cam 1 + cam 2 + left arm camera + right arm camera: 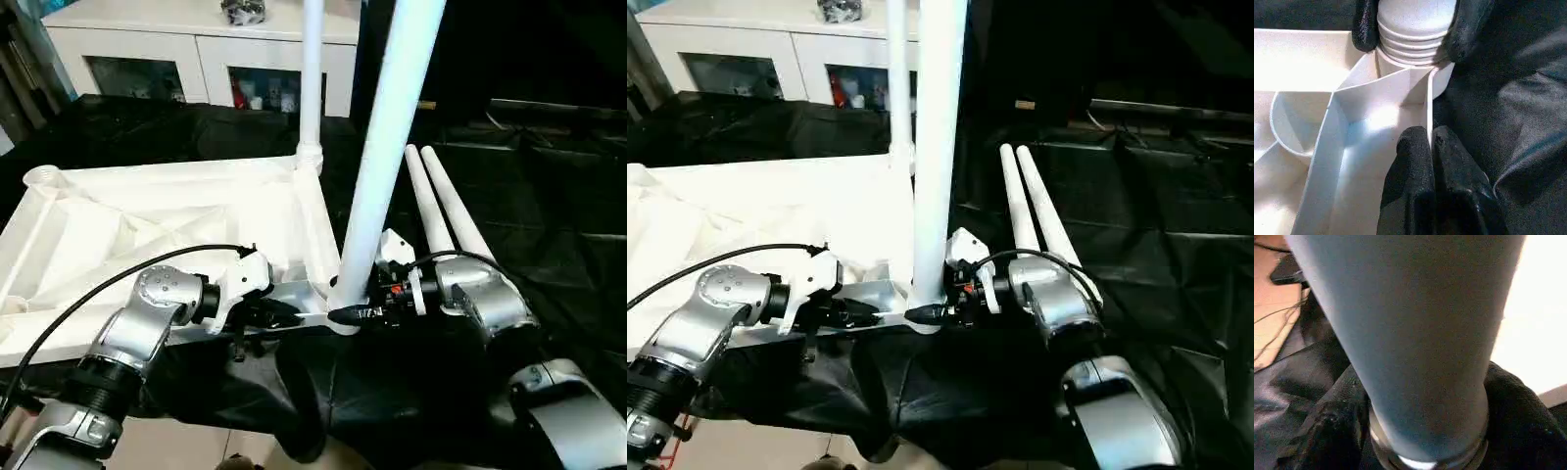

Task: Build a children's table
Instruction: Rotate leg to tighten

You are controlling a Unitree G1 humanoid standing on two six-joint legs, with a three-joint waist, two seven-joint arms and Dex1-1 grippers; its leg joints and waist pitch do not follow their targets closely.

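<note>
Fingers of the left gripper are pressed together on the thin white rim wall of the upturned white plastic tabletop, ribbed underside up on black cloth. The right gripper has its black fingers spread around the ridged base of a long white tubular leg standing in the near corner socket; its top is cut off. Another leg stands in the far socket, two more lie beside.
</note>
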